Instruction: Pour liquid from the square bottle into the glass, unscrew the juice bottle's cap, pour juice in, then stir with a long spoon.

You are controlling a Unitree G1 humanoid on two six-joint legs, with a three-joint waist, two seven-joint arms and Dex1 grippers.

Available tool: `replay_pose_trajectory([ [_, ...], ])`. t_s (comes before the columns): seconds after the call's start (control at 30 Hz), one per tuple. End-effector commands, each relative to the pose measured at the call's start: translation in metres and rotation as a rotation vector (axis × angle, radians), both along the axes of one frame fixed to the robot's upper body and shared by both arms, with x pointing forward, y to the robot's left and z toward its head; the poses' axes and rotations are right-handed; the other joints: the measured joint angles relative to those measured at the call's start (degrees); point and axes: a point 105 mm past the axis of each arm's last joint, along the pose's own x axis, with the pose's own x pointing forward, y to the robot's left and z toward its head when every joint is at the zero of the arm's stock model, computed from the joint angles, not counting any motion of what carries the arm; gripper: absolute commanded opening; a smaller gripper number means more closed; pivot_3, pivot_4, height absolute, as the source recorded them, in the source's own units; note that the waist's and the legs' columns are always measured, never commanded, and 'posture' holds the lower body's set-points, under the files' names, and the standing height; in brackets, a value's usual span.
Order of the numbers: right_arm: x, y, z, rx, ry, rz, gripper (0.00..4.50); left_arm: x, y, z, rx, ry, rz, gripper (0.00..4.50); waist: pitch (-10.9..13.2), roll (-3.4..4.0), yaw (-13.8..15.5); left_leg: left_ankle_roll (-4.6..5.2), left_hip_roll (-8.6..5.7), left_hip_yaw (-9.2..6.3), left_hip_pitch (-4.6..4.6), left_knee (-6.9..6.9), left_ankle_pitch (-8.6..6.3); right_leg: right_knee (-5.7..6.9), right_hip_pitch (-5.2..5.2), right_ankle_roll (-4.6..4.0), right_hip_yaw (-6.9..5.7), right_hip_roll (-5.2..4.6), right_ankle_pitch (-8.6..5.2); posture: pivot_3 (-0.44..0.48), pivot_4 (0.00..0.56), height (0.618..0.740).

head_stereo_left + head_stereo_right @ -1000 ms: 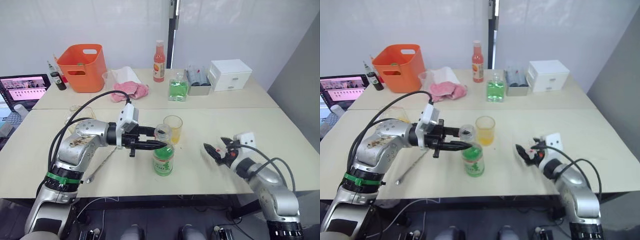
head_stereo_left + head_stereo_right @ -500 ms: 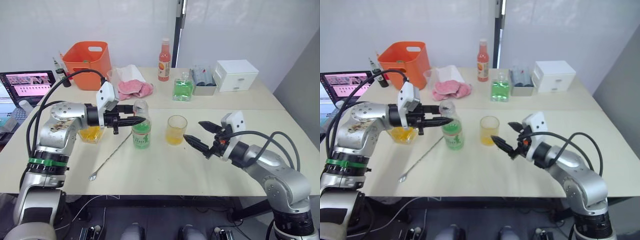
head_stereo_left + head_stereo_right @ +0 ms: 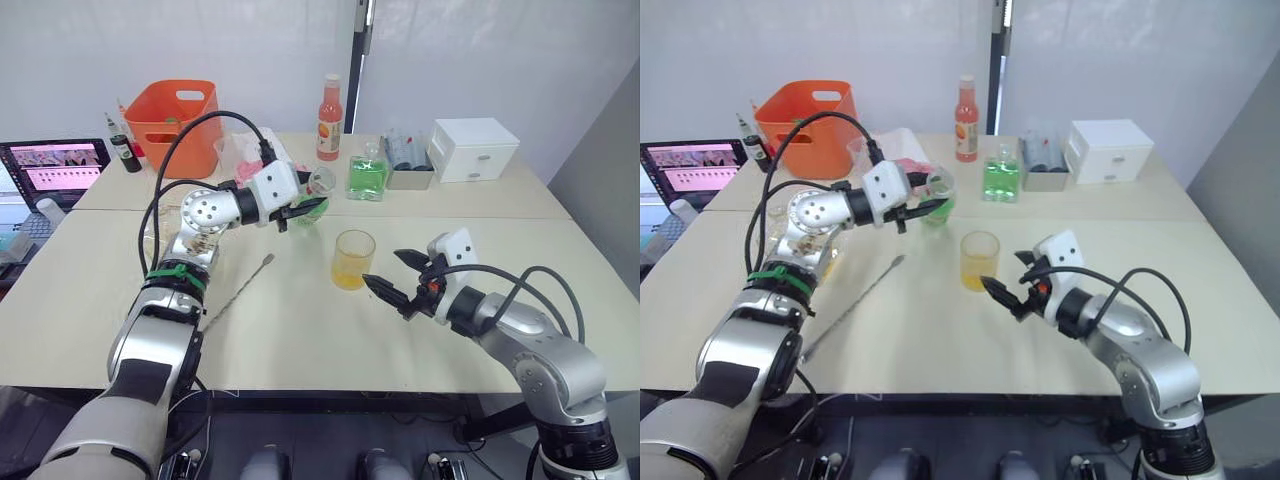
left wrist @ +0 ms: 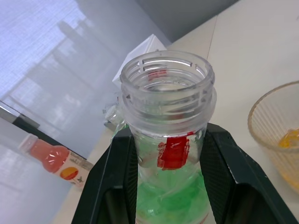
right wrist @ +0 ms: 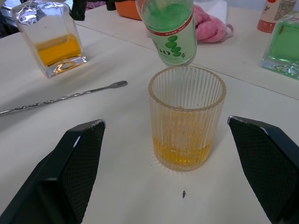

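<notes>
Green label showing, the juice bottle (image 3: 313, 199) sits squeezed between the two black fingers of the left gripper (image 4: 170, 186), up off the table, tilted, its open mouth uncapped. It hangs at about 11 o'clock from the glass (image 3: 351, 259). The right gripper (image 3: 390, 283) is spread wide, the glass just beyond its fingertips (image 5: 77, 164), untouched.

Both eye views look forward and down from the head over the same table (image 3: 300, 330) — nearly identical scenes. The left wrist view sits very close behind the juice bottle (image 4: 168, 140); the right wrist view faces the glass (image 5: 187, 121) — near, low.
</notes>
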Motion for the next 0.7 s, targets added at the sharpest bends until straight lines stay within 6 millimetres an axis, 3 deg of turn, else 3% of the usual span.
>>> replay_pose_trajectory([
  [0.03, -0.001, -0.002, 0.011, 0.001, -0.057, -0.031, 4.45, -0.001, -0.013, 0.015, 0.017, -0.166, -0.001, 1.47, 0.0, 0.0, 0.06, 0.0, 0.0, 0.0, -0.01, 0.0, 0.0, 0.0, 0.0, 0.0, -0.01, -0.01, 0.0, 0.0, 0.15, 0.715],
  [0.4, -0.006, -0.003, 0.013, -0.006, -0.077, -0.045, 4.45, 0.002, -0.034, 0.004, 0.113, -0.325, 0.034, 1.47, 0.02, -0.04, 0.11, 0.0, -0.05, -0.03, -0.07, 0.03, 0.0, 0.01, -0.02, 0.05, -0.07, -0.05, 0.03, 0.0, 0.15, 0.715],
  [0.7, -0.013, -0.001, 0.027, 0.066, -0.139, -0.034, 4.45, 0.002, -0.04, -0.002, 0.186, -0.403, 0.038, 1.47, 0.02, -0.04, 0.1, 0.0, -0.06, -0.03, -0.08, 0.03, 0.0, 0.03, -0.02, 0.06, -0.09, -0.06, 0.03, 0.0, 0.15, 0.715],
])
